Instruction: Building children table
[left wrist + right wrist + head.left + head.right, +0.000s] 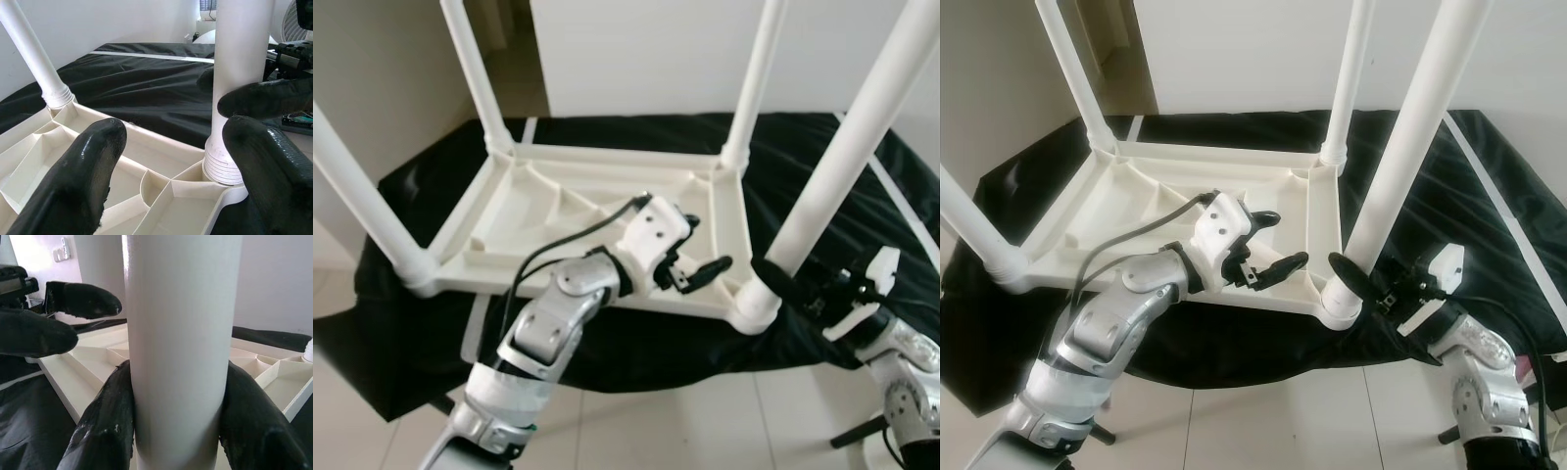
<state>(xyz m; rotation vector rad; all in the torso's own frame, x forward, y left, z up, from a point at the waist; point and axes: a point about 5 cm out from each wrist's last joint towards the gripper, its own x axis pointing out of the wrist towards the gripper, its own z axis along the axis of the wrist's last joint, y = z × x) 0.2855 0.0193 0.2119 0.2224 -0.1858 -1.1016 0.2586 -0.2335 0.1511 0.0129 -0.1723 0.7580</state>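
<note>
The white table lies upside down on a black cloth, all four legs up. The left gripper hovers over the near rim with fingers spread, holding nothing. Further right, the right gripper is clamped around the base of the near right leg — both fingers pressing it.

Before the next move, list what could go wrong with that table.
1. The right end effector is shut on the near right leg low by its threaded base; a sideways pull there could cross-thread it or tip the upturned table top.
2. The open left end effector hovers close beside that leg, so the two could collide.
3. The table top's near edge sits on the black cloth and might slide.
</note>
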